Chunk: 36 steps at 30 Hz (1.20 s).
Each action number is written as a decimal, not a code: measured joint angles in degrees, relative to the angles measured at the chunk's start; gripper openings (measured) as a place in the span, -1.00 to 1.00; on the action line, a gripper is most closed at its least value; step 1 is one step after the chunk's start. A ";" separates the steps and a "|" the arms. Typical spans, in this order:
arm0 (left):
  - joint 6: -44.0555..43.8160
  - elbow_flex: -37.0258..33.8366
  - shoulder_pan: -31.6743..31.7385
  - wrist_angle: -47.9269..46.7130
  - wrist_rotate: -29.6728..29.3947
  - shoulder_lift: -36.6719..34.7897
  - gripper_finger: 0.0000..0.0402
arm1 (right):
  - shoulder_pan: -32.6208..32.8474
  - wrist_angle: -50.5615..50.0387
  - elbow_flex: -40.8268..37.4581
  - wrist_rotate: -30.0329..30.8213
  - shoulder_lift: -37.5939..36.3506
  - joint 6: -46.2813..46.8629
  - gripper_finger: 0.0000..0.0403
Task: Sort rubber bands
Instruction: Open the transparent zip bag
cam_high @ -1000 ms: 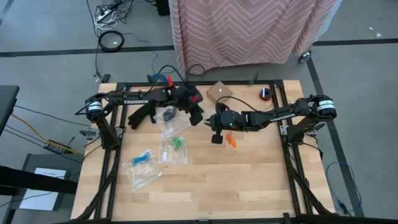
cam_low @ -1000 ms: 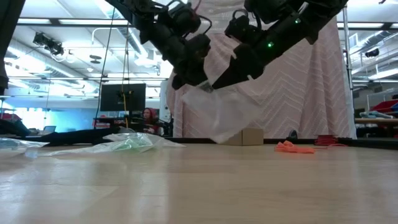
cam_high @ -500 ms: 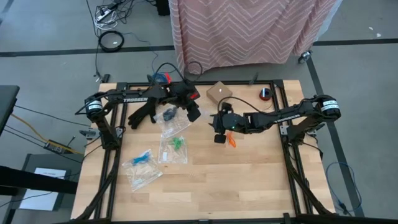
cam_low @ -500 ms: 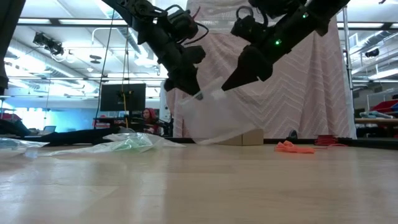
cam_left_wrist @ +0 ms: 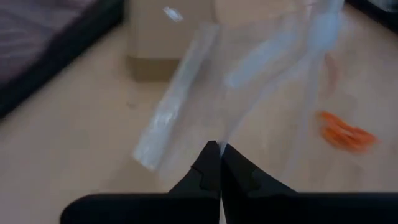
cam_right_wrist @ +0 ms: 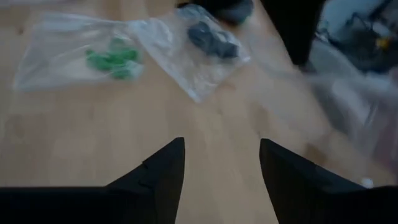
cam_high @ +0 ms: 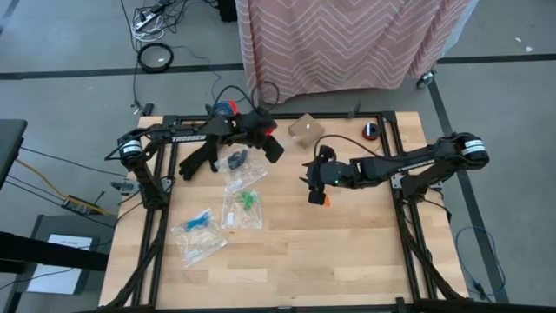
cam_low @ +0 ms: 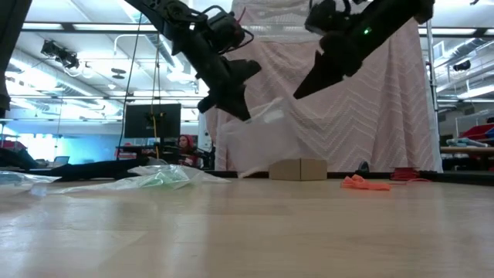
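high view: the right pincer (cam_high: pixel 314 193) has let go of the clear bag (cam_high: pixel 291 146) and pulled back toward 3 o'clock, so it's now right over the orange rubber bands (cam_high: pixel 321 201) on the bench (cam_high: pixel 347 252). the left pincer (cam_high: pixel 276 149) has swung back toward 10 o'clock. my read: the bag is ready and the orange bunch is next to go in. count here: three filled bags lying flat, black (cam_high: pixel 236 162), green (cam_high: pixel 247 200) and blue (cam_high: pixel 198 222), plus one loose orange pile.

low view: the left pincer (cam_low: pixel 241 108) holds the empty bag (cam_low: pixel 266 135) up off the bench, dangling, with the right pincer (cam_low: pixel 305 89) off to its 3 o'clock, no longer touching it. orange pile (cam_low: pixel 366 183) sits at 4 o'clock.

left wrist view: fingers (cam_left_wrist: pixel 208 171) pressed together, clamped on the bag's edge (cam_left_wrist: pixel 180 102).

right wrist view: fingers (cam_right_wrist: pixel 163 171) spread apart, nothing between them. green bag (cam_right_wrist: pixel 112 61) and black bag (cam_right_wrist: pixel 211 38) both visible ahead.
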 joint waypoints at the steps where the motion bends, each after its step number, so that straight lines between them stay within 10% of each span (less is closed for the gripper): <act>1: -0.02 0.00 -0.02 -0.23 1.86 -0.01 -0.99 | 0.43 0.09 0.00 0.38 -0.22 -1.92 -0.04; 13: 0.63 0.00 -0.77 -1.77 12.06 -0.02 -0.99 | -4.60 1.97 -0.04 1.76 -2.01 -12.25 -0.03; 36: 5.16 0.00 -1.05 -1.71 12.95 -0.06 -0.99 | -18.91 7.07 -0.07 -21.61 -2.01 -15.74 -0.12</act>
